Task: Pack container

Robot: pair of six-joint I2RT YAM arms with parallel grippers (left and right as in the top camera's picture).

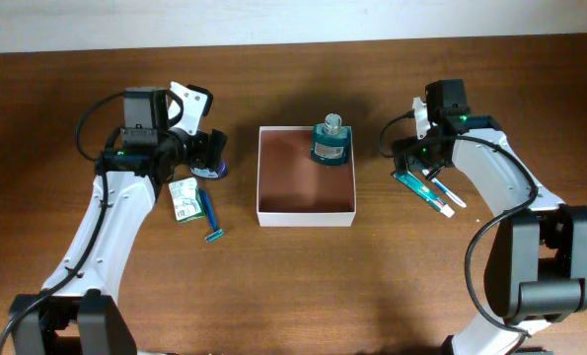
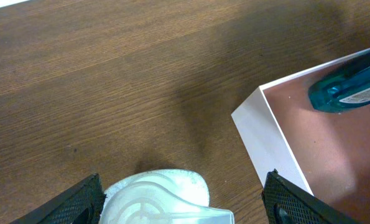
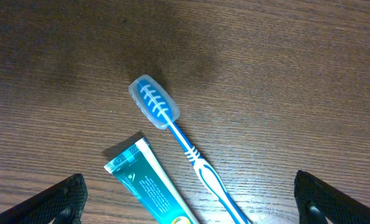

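Note:
The container is a square shallow box with white walls and a reddish-brown inside, at the table's middle. It also shows in the left wrist view. A teal glass bottle stands in its far right corner and shows in the left wrist view. My left gripper is open just left of the container, its jaws on either side of a translucent white plastic piece on the table. My right gripper is open, its jaws hovering over a teal toothpaste tube and a blue toothbrush.
A green-and-white packet and a blue razor lie on the wood table left of the container, below the left gripper. The toothpaste and toothbrush lie right of the container.

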